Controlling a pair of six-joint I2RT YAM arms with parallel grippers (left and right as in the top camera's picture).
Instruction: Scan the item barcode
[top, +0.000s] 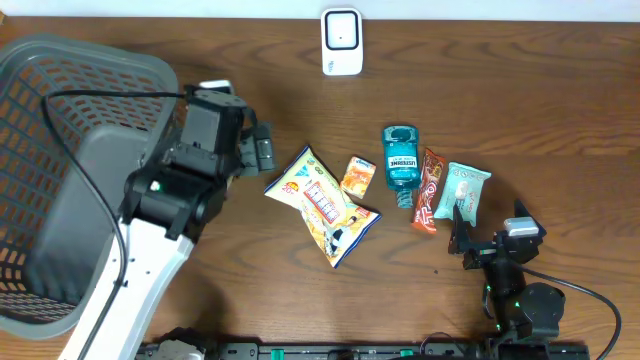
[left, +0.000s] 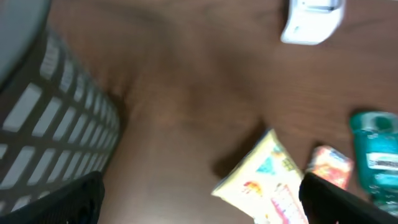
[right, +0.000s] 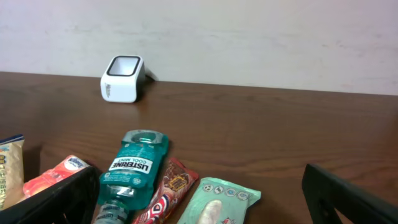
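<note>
**White scanner at the far edge, goods mid-table, both tools gaping**

We find the scanner standing by itself on the dark wooden table, close to the pale wall and well apart from everything else. The right wrist view shows its dark-framed window on top.

The goods lie in a loose row in front of it, near the middle of the table:
- Yellow snack bag: largest of the lot, lying flat and skewed.
- Small orange packet: just beside the bag's far right edge.
- Listerine Cool Mint bottle: teal, lying on its side, cap end toward the arms.
- Red-brown bar wrapper: touching the bottle's right flank.
- Pale green packet: just right of the wrapper.

We cannot make out a barcode on any of them.

The left gripper hangs over bare wood between the grey mesh basket and the snack bag. Its jaws stand wide apart with nothing between them. The left wrist view is blurred.

The right gripper hangs above the table, just short of the pale green packet. Its jaws are likewise spread and touch nothing.

The basket fills the left end of the table, and a black cable arcs across it.
</note>
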